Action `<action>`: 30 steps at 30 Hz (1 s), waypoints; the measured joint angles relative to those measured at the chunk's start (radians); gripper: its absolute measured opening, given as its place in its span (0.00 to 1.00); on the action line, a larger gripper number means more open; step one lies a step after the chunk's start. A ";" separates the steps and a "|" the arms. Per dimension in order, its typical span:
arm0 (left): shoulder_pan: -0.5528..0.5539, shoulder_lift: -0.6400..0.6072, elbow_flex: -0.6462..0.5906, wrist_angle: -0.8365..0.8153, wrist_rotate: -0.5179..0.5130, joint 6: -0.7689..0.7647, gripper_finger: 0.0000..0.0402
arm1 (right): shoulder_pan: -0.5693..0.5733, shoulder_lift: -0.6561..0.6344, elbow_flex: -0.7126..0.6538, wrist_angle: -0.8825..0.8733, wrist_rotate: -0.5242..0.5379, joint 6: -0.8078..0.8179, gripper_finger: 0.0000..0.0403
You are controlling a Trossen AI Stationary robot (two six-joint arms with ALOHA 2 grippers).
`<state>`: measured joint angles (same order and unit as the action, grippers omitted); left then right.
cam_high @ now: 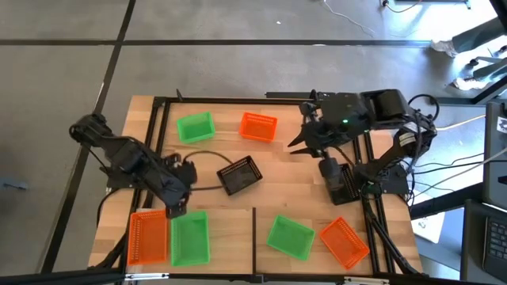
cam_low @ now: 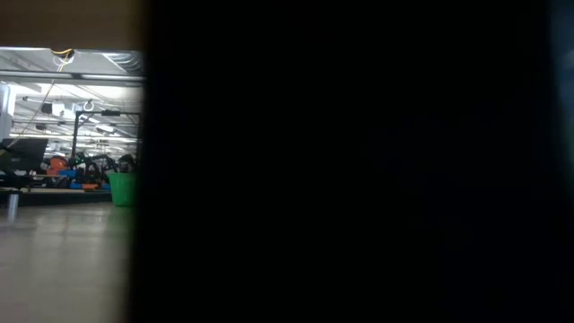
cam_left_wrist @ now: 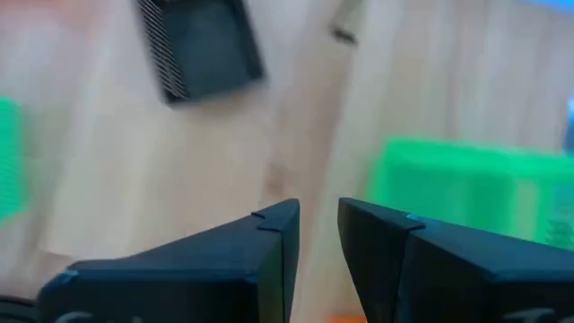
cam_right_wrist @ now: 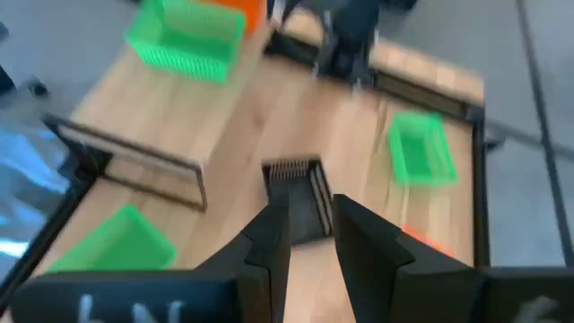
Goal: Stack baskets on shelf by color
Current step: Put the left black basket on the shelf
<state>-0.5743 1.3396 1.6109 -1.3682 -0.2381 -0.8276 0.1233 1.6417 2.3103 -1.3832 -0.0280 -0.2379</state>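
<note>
Over the near-left baskets (cam_high: 169, 236), left tool (cam_high: 176, 207) angled down, fingers slightly parted, empty.

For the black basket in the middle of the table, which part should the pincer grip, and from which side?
Grip a long rim of the black basket from above: it seems to sit upright, open side up, with free space around it. The thin lattice wall should fit between the fingers.

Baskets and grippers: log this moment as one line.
left gripper: nearly shut, empty, above orange basket and green basket on shelf | right gripper: empty, mid-table | black basket: loose
</note>
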 joint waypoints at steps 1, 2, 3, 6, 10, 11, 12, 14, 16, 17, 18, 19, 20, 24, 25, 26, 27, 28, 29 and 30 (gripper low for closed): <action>0.000 0.000 0.017 -0.012 -0.038 0.000 0.18 | -0.010 0.000 -0.021 -0.002 0.000 0.012 0.22; 0.000 0.000 0.031 -0.017 -0.071 0.000 0.18 | -0.021 -0.001 -0.045 -0.002 0.000 0.027 0.22; 0.000 -0.001 0.043 -0.017 -0.101 0.000 0.18 | -0.032 0.000 -0.067 -0.003 0.000 0.047 0.22; 0.000 -0.013 0.072 -0.017 -0.159 0.000 0.17 | -0.063 0.002 -0.148 0.032 0.001 0.129 0.22; 0.006 -0.026 0.094 -0.027 -0.203 0.000 0.18 | -0.100 0.008 -0.288 0.095 0.000 0.252 0.22; 0.006 -0.032 0.096 -0.026 -0.214 -0.001 0.18 | -0.109 0.008 -0.322 0.128 0.000 0.296 0.22; 0.006 -0.040 0.096 -0.026 -0.228 -0.002 0.18 | -0.120 0.007 -0.354 0.159 -0.001 0.344 0.22; 0.006 -0.052 0.096 -0.027 -0.253 -0.008 0.18 | -0.137 0.007 -0.420 0.214 0.000 0.438 0.22; 0.006 -0.063 0.096 -0.027 -0.264 -0.008 0.17 | -0.154 0.007 -0.492 0.295 0.000 0.517 0.22; 0.006 -0.068 0.096 -0.027 -0.270 -0.008 0.17 | -0.162 0.007 -0.525 0.329 0.000 0.551 0.22; 0.006 -0.073 0.096 -0.027 -0.276 -0.009 0.17 | -0.171 0.007 -0.556 0.352 0.000 0.582 0.22; 0.006 -0.078 0.096 -0.027 -0.280 -0.008 0.17 | -0.180 0.007 -0.585 0.378 0.000 0.612 0.22; 0.006 -0.081 0.096 -0.027 -0.282 -0.008 0.17 | -0.189 0.007 -0.614 0.411 0.000 0.647 0.22; 0.006 -0.080 0.096 -0.027 -0.297 -0.007 0.18 | -0.223 0.006 -0.745 0.538 0.000 0.785 0.22; 0.006 -0.080 0.096 -0.028 -0.298 -0.003 0.18 | -0.230 0.006 -0.776 0.568 0.000 0.813 0.22; 0.006 -0.080 0.096 -0.028 -0.299 -0.003 0.18 | -0.237 0.006 -0.805 0.598 0.001 0.836 0.22; 0.006 -0.080 0.096 -0.030 -0.300 -0.002 0.17 | -0.245 0.006 -0.833 0.628 0.000 0.860 0.22; 0.006 -0.080 0.096 -0.030 -0.300 -0.001 0.17 | -0.253 0.006 -0.861 0.655 -0.001 0.883 0.22; 0.006 -0.080 0.096 -0.031 -0.300 0.000 0.17 | -0.259 0.006 -0.887 0.679 -0.001 0.910 0.22; 0.006 -0.080 0.096 -0.031 -0.301 0.000 0.17 | -0.265 0.006 -0.909 0.699 -0.001 0.932 0.22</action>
<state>-0.5678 1.2591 1.7073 -1.3993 -0.5390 -0.8280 -0.1412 1.6474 1.4017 -0.6844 -0.0290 0.6942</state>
